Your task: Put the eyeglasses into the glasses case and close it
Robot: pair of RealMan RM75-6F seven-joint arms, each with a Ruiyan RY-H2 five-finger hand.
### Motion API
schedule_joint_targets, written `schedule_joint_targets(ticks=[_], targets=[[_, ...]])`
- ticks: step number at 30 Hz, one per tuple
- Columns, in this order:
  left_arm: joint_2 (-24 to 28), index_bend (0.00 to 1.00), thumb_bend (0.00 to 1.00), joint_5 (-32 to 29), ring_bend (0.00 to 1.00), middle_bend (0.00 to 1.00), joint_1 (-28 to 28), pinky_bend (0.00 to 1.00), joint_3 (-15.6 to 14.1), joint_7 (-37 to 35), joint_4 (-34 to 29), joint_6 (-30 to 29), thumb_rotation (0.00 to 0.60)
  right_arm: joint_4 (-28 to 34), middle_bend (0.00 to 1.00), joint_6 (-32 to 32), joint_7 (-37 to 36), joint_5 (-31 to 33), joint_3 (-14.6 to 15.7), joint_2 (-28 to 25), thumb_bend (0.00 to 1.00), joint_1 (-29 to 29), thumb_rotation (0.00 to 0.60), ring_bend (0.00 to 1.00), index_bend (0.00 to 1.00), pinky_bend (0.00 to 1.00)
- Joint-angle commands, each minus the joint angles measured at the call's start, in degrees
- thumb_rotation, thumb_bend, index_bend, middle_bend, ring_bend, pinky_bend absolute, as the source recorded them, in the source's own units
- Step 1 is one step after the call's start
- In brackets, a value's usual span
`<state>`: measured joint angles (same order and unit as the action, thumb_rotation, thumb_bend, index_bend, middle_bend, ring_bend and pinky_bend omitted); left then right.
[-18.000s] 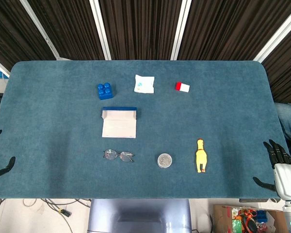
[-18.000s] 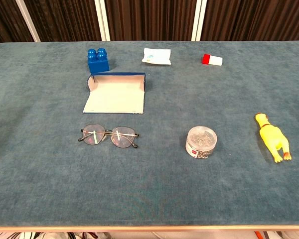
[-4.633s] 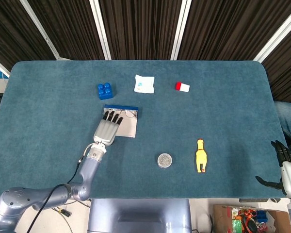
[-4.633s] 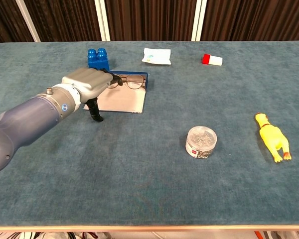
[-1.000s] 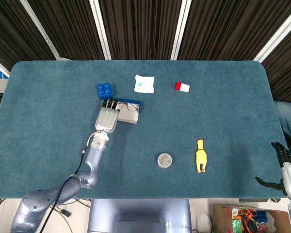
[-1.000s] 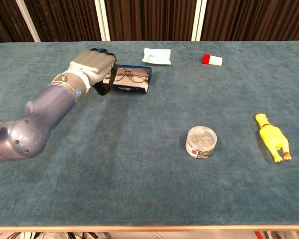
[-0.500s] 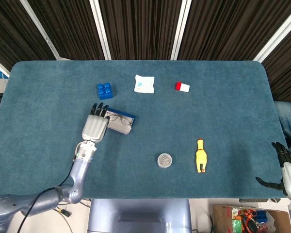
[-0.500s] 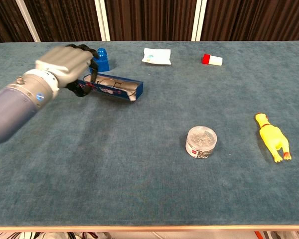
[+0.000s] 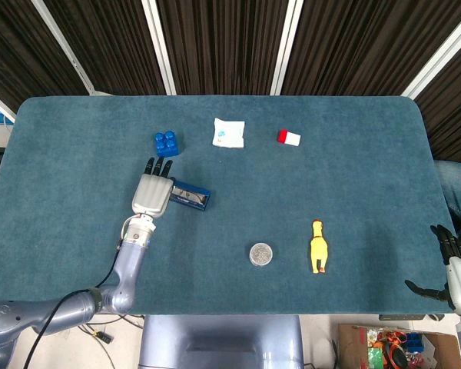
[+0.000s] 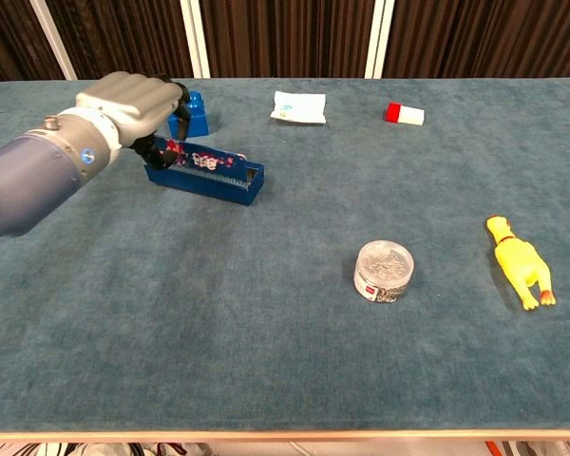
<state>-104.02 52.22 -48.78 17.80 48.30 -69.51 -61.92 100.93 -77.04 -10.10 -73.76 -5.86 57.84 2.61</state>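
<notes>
On the blue felt table [image 10: 294, 332], left of centre, lies the blue glasses case [image 10: 207, 174], its lid half raised; eyeglasses inside. Left hand [image 10: 125, 112] rests over the case's left end, fingers partly curled; whether it grips the case, cannot tell. Blue building block [image 10: 188, 111] sits just behind the hand. White packet [image 10: 298, 107] and red-white eraser [image 10: 405, 114] further back. Clear round container [image 10: 385, 269] and yellow rubber chicken [image 10: 521, 261] nearer right. Right hand [image 9: 443, 265] at the table's right edge, fingers spread, holding nothing.

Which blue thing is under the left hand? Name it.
The glasses case, the long flat blue box lying slantwise with the left hand over its left end. The blue toy brick stands behind it, small and studded.
</notes>
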Motion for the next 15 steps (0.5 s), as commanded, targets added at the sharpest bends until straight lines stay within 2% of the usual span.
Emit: schedule_joint_targets(ticks=[1,15], targets=[[-1.4,0.58,0.42,-1.4,0.01,0.11,-1.6,0.08,1.1,1.0,2.1,0.9,0.600,0.0,0.00,0.2,0.0,0.1,0.0,-0.1,0.10,0.1,0.600,0.06,0.00,0.19],[-6.9,0.58,0.42,-4.3,0.01,0.12,-6.1,0.08,3.2,-0.2,14.3,4.3,0.600,0.1,0.00,0.3,-0.1,0.2,0.0,-0.2,0.10,0.1,0.600,0.06,0.00,0.19]])
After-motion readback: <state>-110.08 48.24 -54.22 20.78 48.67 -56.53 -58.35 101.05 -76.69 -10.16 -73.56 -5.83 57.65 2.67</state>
